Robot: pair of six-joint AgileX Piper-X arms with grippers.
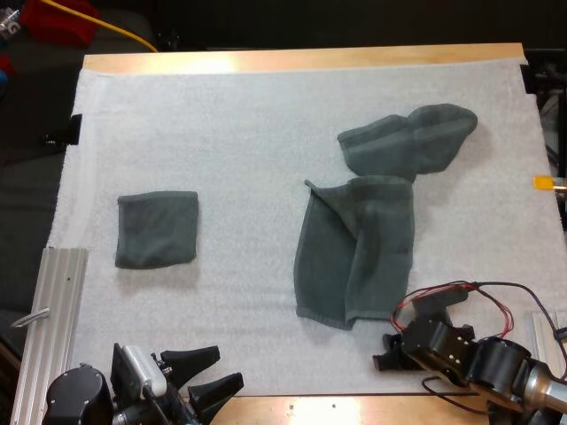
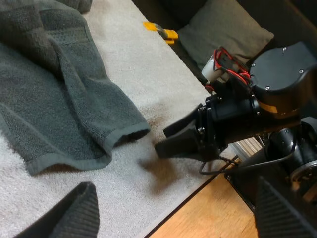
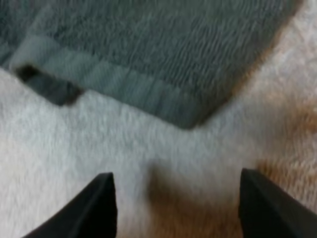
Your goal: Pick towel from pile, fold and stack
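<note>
A dark grey-green towel lies loosely spread on the white mat, its near hem rumpled. A second crumpled towel lies just beyond it, touching its far edge. A folded towel rests flat at the mat's left. My right gripper hovers low just off the spread towel's near right corner, open, its fingers apart over bare mat short of the towel's hem. My left gripper is open at the table's front edge, looking toward the towel and the right gripper.
An aluminium rail runs along the mat's left front side. The wooden table edge lies right under both arms. Bare mat stretches between the folded towel and the spread one.
</note>
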